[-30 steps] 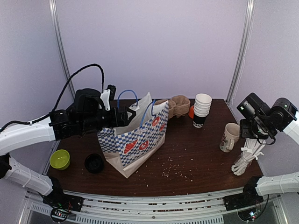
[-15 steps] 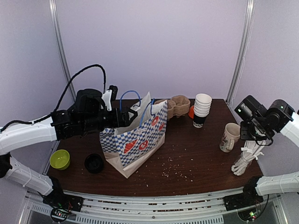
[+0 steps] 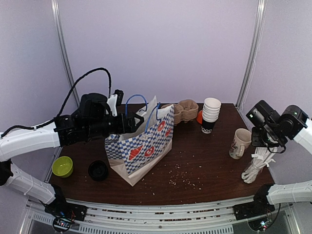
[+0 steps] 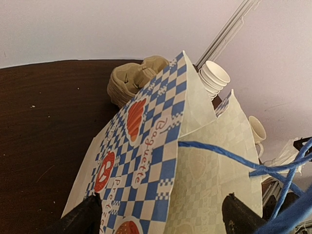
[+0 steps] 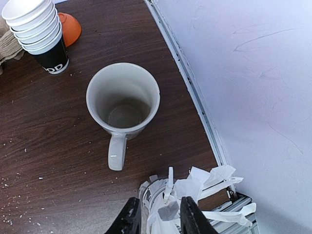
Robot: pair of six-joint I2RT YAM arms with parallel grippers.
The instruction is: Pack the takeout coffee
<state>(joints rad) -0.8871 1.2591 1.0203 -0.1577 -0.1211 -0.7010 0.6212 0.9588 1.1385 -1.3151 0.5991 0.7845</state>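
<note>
The takeout coffee cups are stacked at the back right of the table. A blue-and-white chequered paper bag with blue cord handles stands open at centre left. My left gripper is at the bag's left rim, open wide. In the left wrist view its gripper straddles the bag's wall without touching it. At the right edge, my right gripper is narrowed over a holder of white paper-wrapped sticks, with wrappers filling the gap between its fingers. That same bundle of sticks shows below the right wrist in the top view.
A cream mug stands empty just beyond the sticks, with its handle pointing toward them. Behind it is a stack of lidless paper cups beside an orange thing. Brown cardboard carriers sit at the back. A green bowl and a black round lid lie front left.
The right gripper's fingers have drawn together around the paper-wrapped sticks, and that wrist dropped slightly. The left arm edged a little to the right at the bag's rim.
</note>
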